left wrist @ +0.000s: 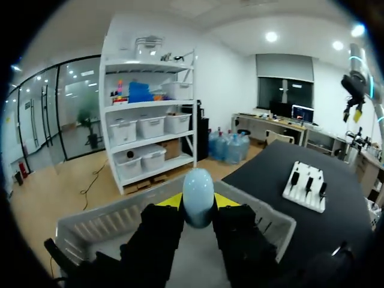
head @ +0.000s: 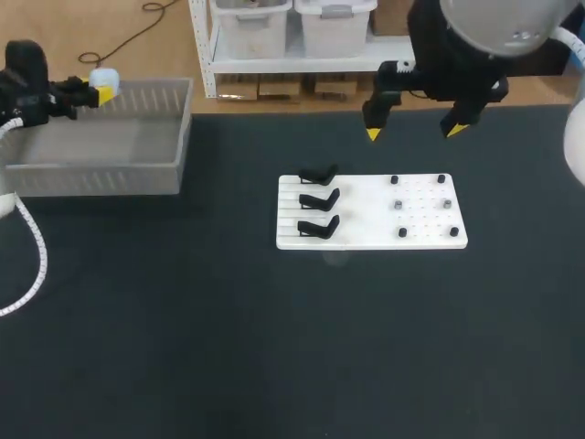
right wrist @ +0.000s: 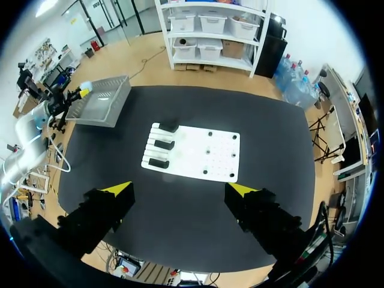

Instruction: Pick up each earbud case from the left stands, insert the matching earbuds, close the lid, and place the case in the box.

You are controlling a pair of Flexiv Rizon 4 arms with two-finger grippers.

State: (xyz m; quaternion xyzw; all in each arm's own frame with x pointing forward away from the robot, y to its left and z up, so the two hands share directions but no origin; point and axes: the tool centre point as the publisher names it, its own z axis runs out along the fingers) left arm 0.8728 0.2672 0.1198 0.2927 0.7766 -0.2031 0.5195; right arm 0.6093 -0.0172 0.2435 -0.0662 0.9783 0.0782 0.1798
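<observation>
The left arm [head: 23,78] showed at the upper left of the head view as a blocky black wrist. A white ribbed hose [head: 38,242] looped below it along the left edge. Its left gripper [head: 99,89] was black with short yellow ends. In its own wrist view the fingers [left wrist: 159,231] were thick, matte black and boxy, each capped by a yellow wedge.

The right arm [head: 507,23], at the upper right, had a smooth pale-grey rounded housing above a black gripper body. A white rounded link [head: 576,146] showed at the right edge. The right gripper [head: 413,132] had two tapering black fingers ending in pointed yellow tips [right wrist: 118,188].
</observation>
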